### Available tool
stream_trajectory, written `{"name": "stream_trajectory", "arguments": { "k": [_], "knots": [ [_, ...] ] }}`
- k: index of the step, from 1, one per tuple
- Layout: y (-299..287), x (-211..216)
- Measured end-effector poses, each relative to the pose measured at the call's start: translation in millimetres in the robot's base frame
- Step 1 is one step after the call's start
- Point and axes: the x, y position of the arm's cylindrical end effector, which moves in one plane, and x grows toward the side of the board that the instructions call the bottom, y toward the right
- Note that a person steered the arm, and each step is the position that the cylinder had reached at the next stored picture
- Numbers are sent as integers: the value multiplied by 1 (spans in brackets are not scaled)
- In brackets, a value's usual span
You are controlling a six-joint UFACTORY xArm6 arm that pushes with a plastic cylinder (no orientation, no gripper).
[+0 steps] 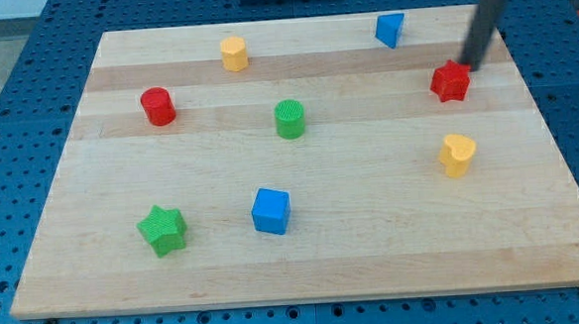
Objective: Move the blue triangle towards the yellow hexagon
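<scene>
Target yellow plastic hexagon block (233, 53) at the view's top, left of centre; blue plastic triangle block (390, 29) well apart to its right, upright near the wooden board's (125, 250) top edge. Risk: sliding off that edge. My tip (466, 66) touching red star block (450, 81), risking displacement; nothing gripped.

The dark rod slants down from the view's top right, my tip (466, 66) on the board.

Rod (485, 23) blurred, top cut off, my tip (466, 66) indistinct
</scene>
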Motion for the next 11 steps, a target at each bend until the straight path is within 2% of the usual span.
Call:
{"name": "stream_trajectory", "arguments": {
  "k": [2,3,4,6,7,8,10,11],
  "knots": [
    [-4,0],
    [-24,0],
    [-72,1],
    [-72,-1],
    [-66,-54],
    [-66,-56],
    [7,-56],
    [7,-60]
  ]
}}
